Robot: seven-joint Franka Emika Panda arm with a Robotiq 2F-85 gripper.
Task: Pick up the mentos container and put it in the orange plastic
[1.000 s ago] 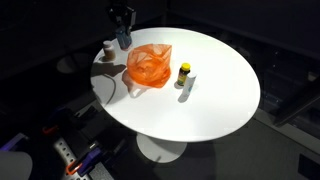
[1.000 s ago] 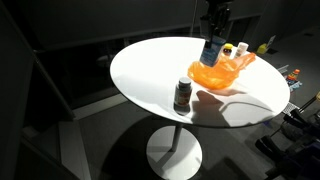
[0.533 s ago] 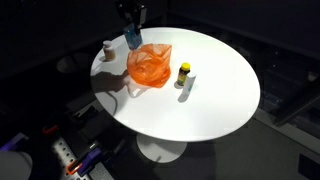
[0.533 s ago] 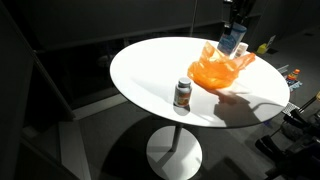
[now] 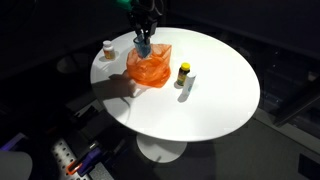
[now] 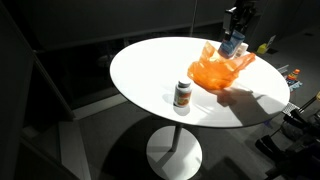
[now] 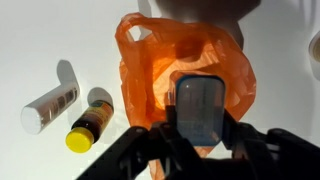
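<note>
Gripper (image 5: pixel 142 32) clamped on mentos (image 7: pixel 200 104), bag (image 7: pixel 180 52) right beneath it. Yellow-cap bottle (image 7: pixel 88 125) and white bottle (image 7: pixel 50 107) stand off to one side on table (image 5: pixel 215 90).

Nothing readable here tbh. Can't make out any text on the container (image 7: pixel 200 108), the yellow-capped bottle (image 7: pixel 88 125) or the white-capped bottle (image 7: pixel 50 107), all too blurry and small.

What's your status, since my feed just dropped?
Gripper shut on mentos container. Held over orange plastic bag, not released. Yellow-capped bottle, white-capped bottle beside bag, not blocking.
</note>
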